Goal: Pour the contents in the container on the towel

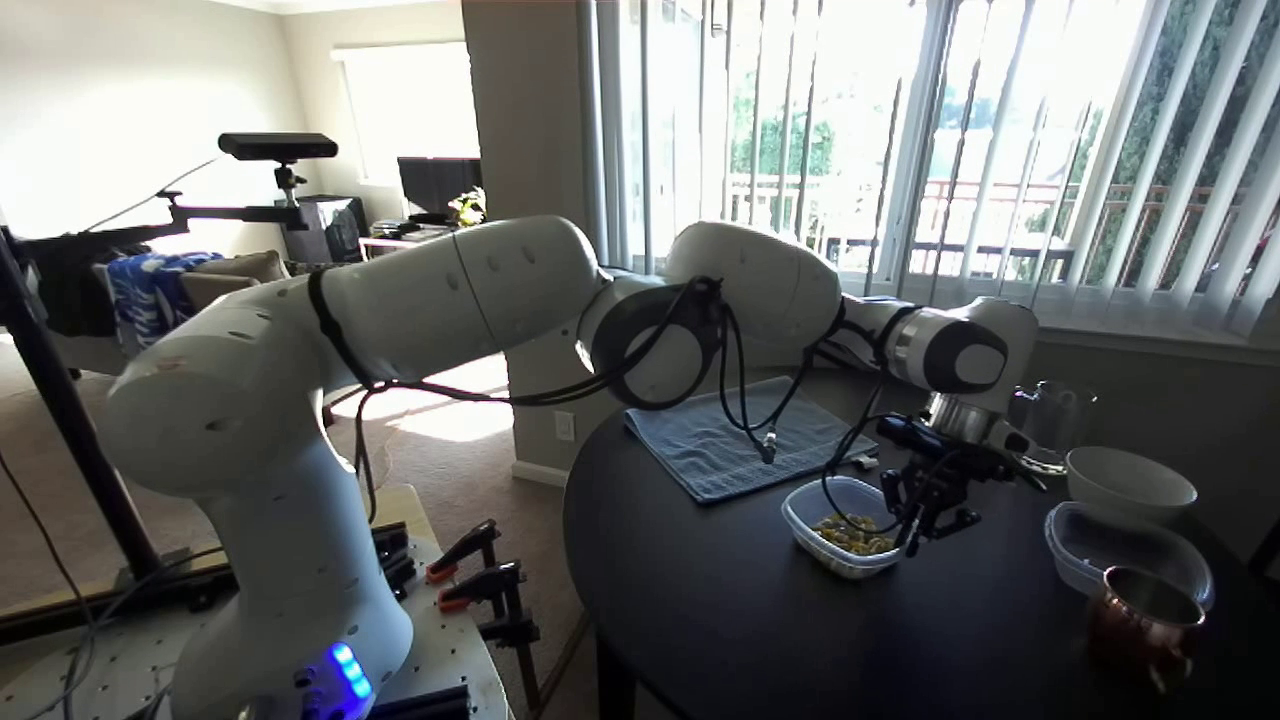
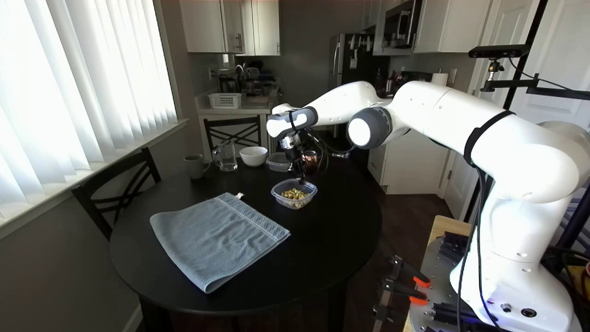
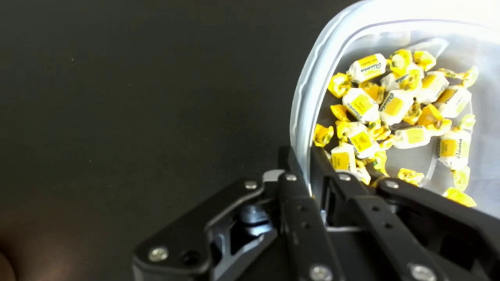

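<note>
1. Your tool (image 3: 304,155) pinches the tub (image 3: 308,86) at one edge; off-centre candy (image 3: 395,105) could twist it loose.
2. The tub's beside the towel (image 2: 221,240); tip early, you likely spill onto the table (image 2: 313,251).

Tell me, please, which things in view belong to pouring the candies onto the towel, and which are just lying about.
For the job: gripper, candy tub, candies, towel.
Just lying about: second tub, bowl, glass mug, grey mug, copper mug.
</note>
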`<state>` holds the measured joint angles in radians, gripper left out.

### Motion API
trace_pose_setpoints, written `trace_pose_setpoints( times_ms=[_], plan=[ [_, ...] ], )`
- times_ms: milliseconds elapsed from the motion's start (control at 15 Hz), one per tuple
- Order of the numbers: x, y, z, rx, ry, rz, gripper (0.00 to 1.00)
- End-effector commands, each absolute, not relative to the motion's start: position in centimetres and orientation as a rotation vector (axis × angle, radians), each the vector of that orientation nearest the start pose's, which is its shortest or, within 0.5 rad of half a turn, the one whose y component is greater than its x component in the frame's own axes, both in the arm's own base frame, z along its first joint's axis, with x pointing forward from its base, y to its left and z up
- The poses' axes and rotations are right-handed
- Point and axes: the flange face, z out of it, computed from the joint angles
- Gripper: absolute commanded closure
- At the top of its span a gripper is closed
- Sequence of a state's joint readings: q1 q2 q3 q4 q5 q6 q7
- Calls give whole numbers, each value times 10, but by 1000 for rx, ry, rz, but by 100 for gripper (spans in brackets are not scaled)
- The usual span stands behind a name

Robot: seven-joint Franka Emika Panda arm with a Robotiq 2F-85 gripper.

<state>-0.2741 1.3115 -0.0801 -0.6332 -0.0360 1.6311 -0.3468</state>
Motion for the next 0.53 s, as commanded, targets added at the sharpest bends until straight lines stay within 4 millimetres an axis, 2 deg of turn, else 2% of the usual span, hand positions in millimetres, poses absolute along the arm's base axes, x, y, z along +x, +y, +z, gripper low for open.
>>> trace_pose_setpoints(
  times_ms=[0, 267, 467],
  plan=[
    [725, -231, 149, -3037, -137, 550, 97],
    [734, -203, 170, -3020, -221, 550, 96],
    [745, -170, 189, -3019, -263, 528, 96]
  ],
)
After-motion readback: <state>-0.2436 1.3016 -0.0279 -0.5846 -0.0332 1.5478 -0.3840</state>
